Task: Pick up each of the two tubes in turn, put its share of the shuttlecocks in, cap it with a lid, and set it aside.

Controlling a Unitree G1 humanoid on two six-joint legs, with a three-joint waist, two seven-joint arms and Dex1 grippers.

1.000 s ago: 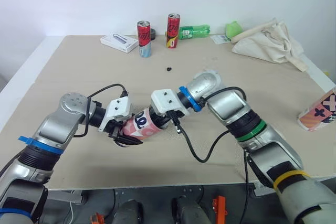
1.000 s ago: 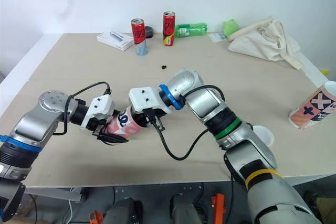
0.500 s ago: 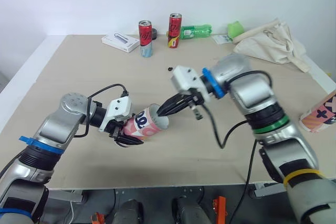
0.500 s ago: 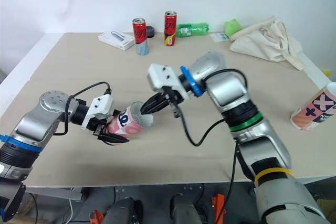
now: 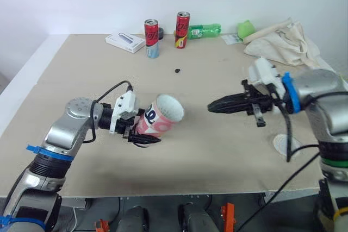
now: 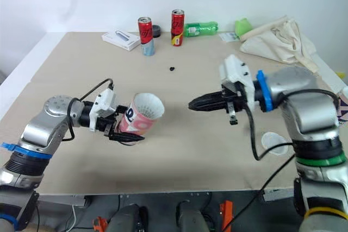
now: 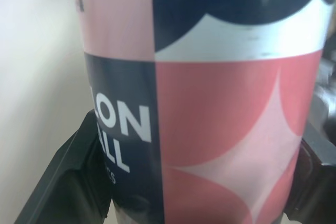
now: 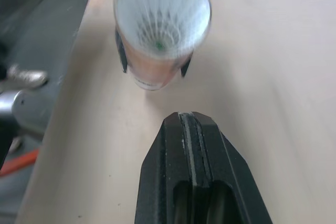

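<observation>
Right, your left hand (image 5: 137, 134) is clamped round the lower body of the tube (image 5: 160, 119), holding it tilted so the open mouth faces three o'clock, toward your right hand (image 5: 213, 106). I judge that tilt keeps the mouth easy to reach for loading. The right hand sits well apart from the tube, fingers pressed together and empty. White shuttlecock feathers (image 8: 159, 22) seem to line the tube, though I cannot tell how many. The lid (image 6: 273, 143) lies flat on the surface (image 5: 81, 69) at about four o'clock from the right hand, near for capping.
</observation>
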